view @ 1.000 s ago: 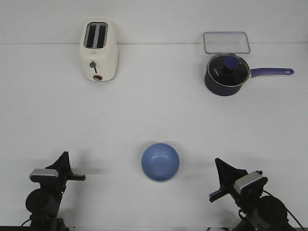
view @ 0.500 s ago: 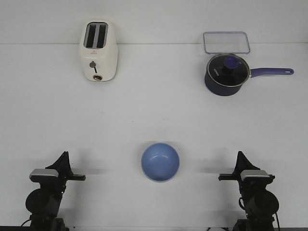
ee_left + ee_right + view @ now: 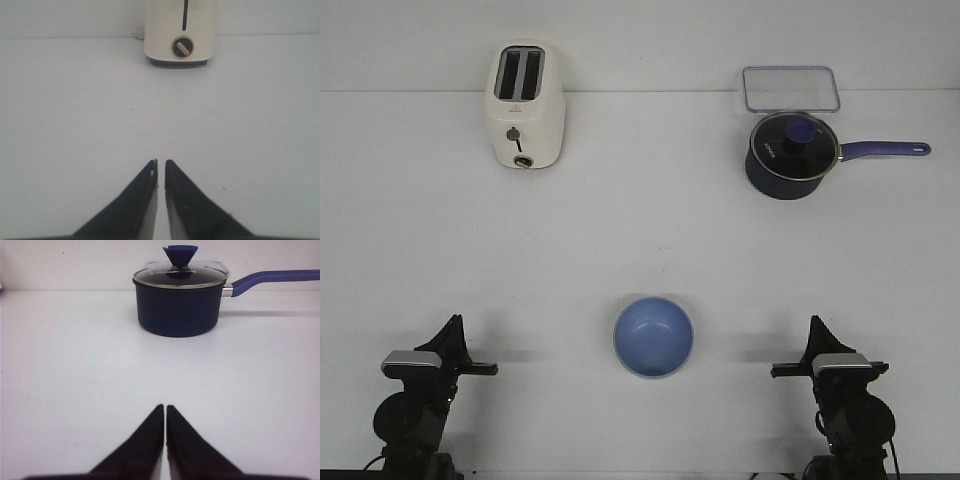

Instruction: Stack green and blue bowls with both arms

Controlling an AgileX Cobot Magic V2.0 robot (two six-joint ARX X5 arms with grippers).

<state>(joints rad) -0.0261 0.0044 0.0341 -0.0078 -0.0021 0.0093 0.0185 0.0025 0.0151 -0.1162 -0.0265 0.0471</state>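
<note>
The light blue bowl (image 3: pixel 653 336) sits upright on the white table, near the front and midway between my two arms. No green bowl shows on its own in any view. My left gripper (image 3: pixel 453 322) is at the front left, well left of the bowl, shut and empty, as the left wrist view (image 3: pixel 160 162) shows. My right gripper (image 3: pixel 817 322) is at the front right, well right of the bowl, shut and empty, as the right wrist view (image 3: pixel 165 406) shows. Both point forward over bare table.
A cream toaster (image 3: pixel 524 105) stands at the back left, straight ahead of the left gripper (image 3: pixel 181 30). A dark navy saucepan with a glass lid (image 3: pixel 790 153) stands at the back right, ahead of the right gripper (image 3: pixel 179 300). A clear rectangular tray (image 3: pixel 790 88) lies behind it.
The right arm has swung from a tilted pose, pointing left toward the bowl, to pointing straight forward. The left arm and the blue bowl have not moved.
</note>
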